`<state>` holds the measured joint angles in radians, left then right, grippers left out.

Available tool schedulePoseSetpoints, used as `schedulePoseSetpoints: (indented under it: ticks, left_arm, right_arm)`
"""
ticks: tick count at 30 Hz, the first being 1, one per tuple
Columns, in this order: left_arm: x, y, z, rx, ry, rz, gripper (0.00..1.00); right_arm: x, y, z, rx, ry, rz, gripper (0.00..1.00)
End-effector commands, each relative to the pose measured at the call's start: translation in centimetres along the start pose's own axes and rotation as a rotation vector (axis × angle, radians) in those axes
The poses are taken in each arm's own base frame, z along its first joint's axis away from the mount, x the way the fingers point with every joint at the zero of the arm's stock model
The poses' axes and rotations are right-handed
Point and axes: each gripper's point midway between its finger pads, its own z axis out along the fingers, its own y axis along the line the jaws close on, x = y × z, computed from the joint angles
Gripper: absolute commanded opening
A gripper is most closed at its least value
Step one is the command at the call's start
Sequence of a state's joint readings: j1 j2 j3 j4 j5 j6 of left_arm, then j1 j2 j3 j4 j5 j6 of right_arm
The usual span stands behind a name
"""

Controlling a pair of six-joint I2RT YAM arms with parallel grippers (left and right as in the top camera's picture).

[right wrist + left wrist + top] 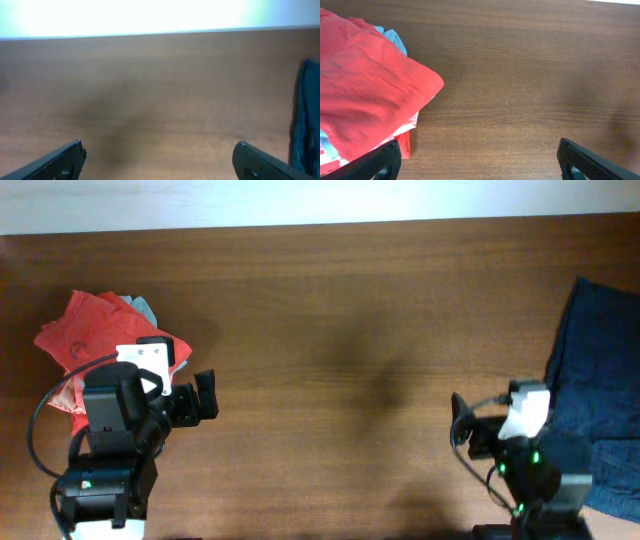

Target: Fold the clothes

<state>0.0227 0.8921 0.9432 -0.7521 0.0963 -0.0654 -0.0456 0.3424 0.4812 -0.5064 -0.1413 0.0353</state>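
Observation:
A pile of coral-red T-shirts lies at the left of the table, with a pale grey-blue shirt peeking out at its far edge. In the left wrist view the red pile fills the left side and the blue shirt shows behind it. A dark navy garment lies at the right edge; it also shows in the right wrist view. My left gripper is open and empty just right of the red pile. My right gripper is open and empty, left of the navy garment.
The brown wooden table stretches bare between the two arms. Its far edge meets a white wall at the top of the overhead view. Both arm bases sit at the near edge.

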Motion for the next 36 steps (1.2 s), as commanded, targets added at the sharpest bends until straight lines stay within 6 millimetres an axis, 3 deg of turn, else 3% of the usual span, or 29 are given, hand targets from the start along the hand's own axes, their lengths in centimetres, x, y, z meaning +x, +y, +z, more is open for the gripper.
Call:
schedulePoseSetpoints:
  ticks: [1,14,17,20,36]
  left_arm:
    - [0.2,0.2,0.1,-0.01,0.001,-0.011,0.99]
    - [0.2,0.2,0.1,-0.01,0.001,-0.011,0.99]
    - [0.2,0.2,0.1,-0.01,0.002,-0.011,0.99]
    - [0.2,0.2,0.1,-0.01,0.002,-0.011,0.99]
    - [0.2,0.2,0.1,-0.01,0.002,-0.012,0.99]
  right_arm:
    - [0.8,0.3,-0.4,-0.015,-0.087,-0.02,0.99]
    - [0.9,0.1,0.9,0.011,-0.357,-0.06,0.98]
    - [2.1,-0.8,1.6,0.056,-0.335,-0.052,0.99]
    - [4.9,-0.9,2.7,0.056,-0.237,-0.05,0.99]
    - [4.7,-0.9,2.6,0.055,-0.246,-0.051,0.99]
